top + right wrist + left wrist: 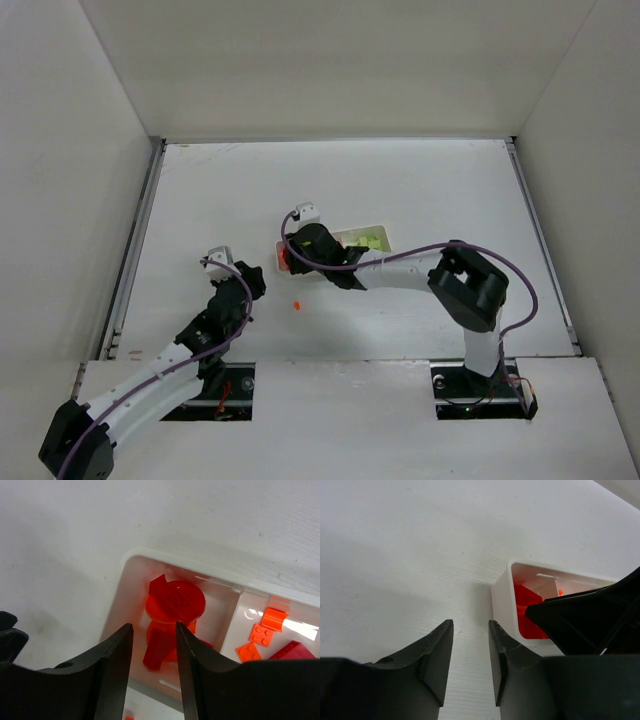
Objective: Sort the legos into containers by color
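The white tray (352,231) lies mid-table, and its containers show best in the right wrist view. The end compartment (131,575) holds red legos (175,600), a round piece and a narrow brick. The compartment beside it holds orange legos (261,634). Yellow-green legos (372,240) lie at the tray's right end. My right gripper (154,626) hovers open over the red compartment, with the narrow red brick below the gap and no pad touching it. My left gripper (471,622) stands open and holds nothing, just left of the tray's end wall (502,600). One loose orange lego (298,305) lies on the table.
In the left wrist view the right gripper's black body (590,615) covers most of the tray. White walls enclose the table on the left, back and right. A metal rail (130,260) runs along the left edge.
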Robot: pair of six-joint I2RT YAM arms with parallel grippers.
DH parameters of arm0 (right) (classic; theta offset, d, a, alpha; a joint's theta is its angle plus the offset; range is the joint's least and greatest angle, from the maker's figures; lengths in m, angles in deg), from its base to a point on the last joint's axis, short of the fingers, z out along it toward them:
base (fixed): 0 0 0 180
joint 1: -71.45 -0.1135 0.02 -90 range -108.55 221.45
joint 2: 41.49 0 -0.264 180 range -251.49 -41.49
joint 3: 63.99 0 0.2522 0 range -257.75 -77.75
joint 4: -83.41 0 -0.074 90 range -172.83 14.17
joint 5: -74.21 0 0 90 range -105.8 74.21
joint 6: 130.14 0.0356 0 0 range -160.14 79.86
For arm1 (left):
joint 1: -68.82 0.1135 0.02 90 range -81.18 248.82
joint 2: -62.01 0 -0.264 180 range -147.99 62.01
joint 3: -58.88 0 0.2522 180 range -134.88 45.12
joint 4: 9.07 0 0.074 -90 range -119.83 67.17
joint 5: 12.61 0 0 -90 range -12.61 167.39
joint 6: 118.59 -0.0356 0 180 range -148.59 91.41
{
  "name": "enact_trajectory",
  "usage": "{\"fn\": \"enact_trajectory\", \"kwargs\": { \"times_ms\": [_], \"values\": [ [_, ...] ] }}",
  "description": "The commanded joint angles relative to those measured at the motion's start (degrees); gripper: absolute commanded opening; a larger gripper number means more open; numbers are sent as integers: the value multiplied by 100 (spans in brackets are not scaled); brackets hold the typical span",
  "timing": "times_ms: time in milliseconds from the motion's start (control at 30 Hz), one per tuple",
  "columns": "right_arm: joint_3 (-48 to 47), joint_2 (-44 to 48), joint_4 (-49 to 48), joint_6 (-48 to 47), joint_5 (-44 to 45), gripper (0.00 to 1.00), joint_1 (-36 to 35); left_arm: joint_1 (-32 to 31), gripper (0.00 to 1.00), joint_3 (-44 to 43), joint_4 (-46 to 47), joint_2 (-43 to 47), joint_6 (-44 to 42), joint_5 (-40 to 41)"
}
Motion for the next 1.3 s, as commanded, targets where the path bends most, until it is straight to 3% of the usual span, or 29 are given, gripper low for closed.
{"fn": "enact_trajectory", "kwargs": {
  "times_ms": [0,233,500,700,867,1267],
  "values": [
    [78,701,-154,-43,189,47,13,-150,29,-52,181,44,-41,-118],
    [772,1897,-392,-148,391,54,-14,-1449,24,-412,-92,-465,179,-57],
    [1686,2741,-532,-87,638,55,153,-2751,31,-1054,-250,-1994,416,531],
    [2029,2909,-673,36,585,55,355,-3024,30,-1415,-689,-2777,881,752],
    [2100,2926,-691,71,550,56,478,-3156,31,-1398,-1173,-2673,1400,1138],
    [2232,3076,-735,195,497,56,602,-3121,30,-1257,-681,-3401,1506,752]
  ]
}}
